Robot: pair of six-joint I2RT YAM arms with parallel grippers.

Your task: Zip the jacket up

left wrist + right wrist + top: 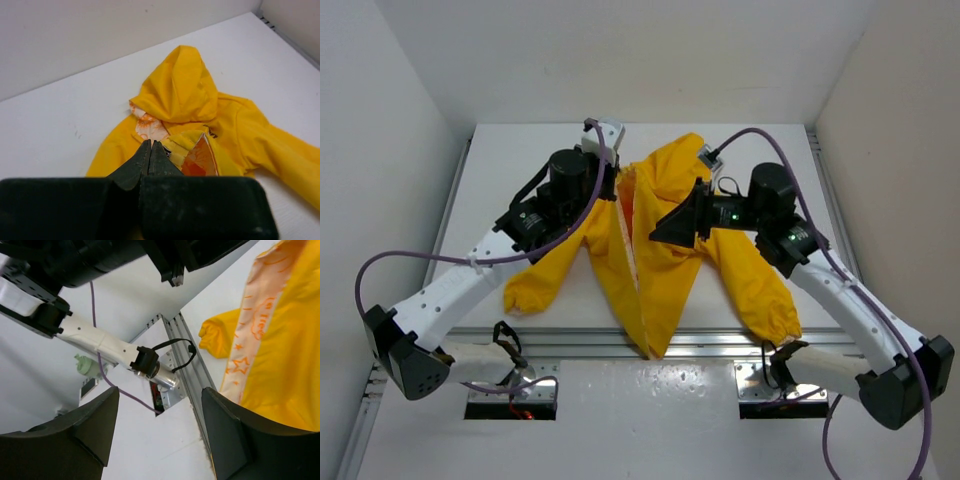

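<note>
Jacket [665, 255] lies unzipped, hem overhanging table [520, 160] edge; left gripper [150, 148] closed at collar, right gripper [160, 390] spread wide.

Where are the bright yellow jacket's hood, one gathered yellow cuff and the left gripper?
hood [181, 80], left wrist view, its crown.
gathered yellow cuff [213, 335], right wrist view, bunched end.
left gripper [150, 143], left wrist view, between fingertips.
</note>
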